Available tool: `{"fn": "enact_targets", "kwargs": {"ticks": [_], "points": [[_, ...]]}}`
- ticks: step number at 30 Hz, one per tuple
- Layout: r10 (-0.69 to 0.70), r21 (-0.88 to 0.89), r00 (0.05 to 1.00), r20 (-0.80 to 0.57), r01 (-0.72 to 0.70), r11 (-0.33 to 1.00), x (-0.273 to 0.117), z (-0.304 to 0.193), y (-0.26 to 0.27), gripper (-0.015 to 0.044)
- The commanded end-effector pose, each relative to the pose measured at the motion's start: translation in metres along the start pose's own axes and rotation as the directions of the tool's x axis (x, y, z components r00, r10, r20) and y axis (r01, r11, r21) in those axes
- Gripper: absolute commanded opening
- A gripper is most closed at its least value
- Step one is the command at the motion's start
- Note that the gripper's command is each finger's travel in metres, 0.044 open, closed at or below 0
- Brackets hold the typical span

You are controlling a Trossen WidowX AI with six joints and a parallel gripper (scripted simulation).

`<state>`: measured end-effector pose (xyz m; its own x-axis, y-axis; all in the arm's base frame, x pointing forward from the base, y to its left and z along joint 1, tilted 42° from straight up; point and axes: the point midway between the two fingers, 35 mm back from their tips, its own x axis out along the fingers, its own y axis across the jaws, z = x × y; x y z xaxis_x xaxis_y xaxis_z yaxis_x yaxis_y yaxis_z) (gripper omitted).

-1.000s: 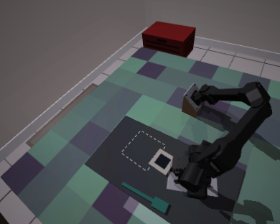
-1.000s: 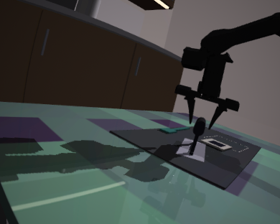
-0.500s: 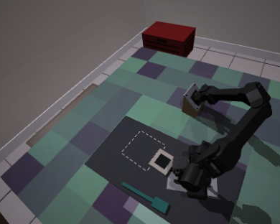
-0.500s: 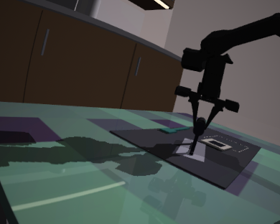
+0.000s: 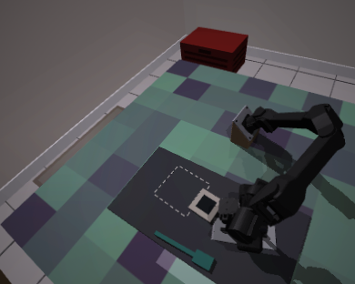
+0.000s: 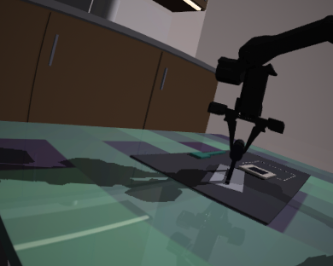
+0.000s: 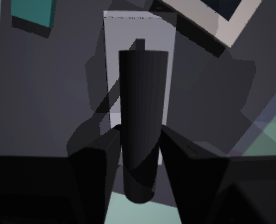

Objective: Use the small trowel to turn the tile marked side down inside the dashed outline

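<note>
The small trowel has a pale grey blade lying on the dark mat and a thick black handle that slants up from it. My gripper is shut on this handle, one finger on each side. The tile is cream with a dark square facing up. It lies flat beyond the blade's front edge, over the near edge of the dashed outline. In the top view the arm hides the fingertips and handle.
A teal flat-bladed tool lies at the mat's edge, to one side of the trowel. The arm comes from a wooden block with a metal plate. A red chest stands far back.
</note>
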<state>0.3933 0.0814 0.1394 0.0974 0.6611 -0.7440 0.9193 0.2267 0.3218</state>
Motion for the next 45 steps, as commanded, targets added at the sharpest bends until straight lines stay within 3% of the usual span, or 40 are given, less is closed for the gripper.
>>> {"fn": "enact_targets", "kwargs": {"ticks": [1,12,24,30,36,45], "points": [[-0.001,0.069,1.0,0.001,0.001,0.998,0.0008,-0.0002,0.0,0.013],[-0.001,0.383,1.0,0.001,0.001,0.924,0.0008,-0.0002,0.0,0.013],[-0.001,0.676,1.0,0.001,0.0,0.737,0.0008,-0.0002,0.0,0.013],[-0.001,0.69,1.0,0.001,0.0,0.724,0.0008,-0.0002,0.0,0.013],[-0.001,0.69,1.0,0.001,0.0,0.724,0.0008,-0.0002,0.0,0.027],[-0.001,0.69,1.0,0.001,0.0,0.724,0.0008,-0.0002,0.0,0.027]]}}
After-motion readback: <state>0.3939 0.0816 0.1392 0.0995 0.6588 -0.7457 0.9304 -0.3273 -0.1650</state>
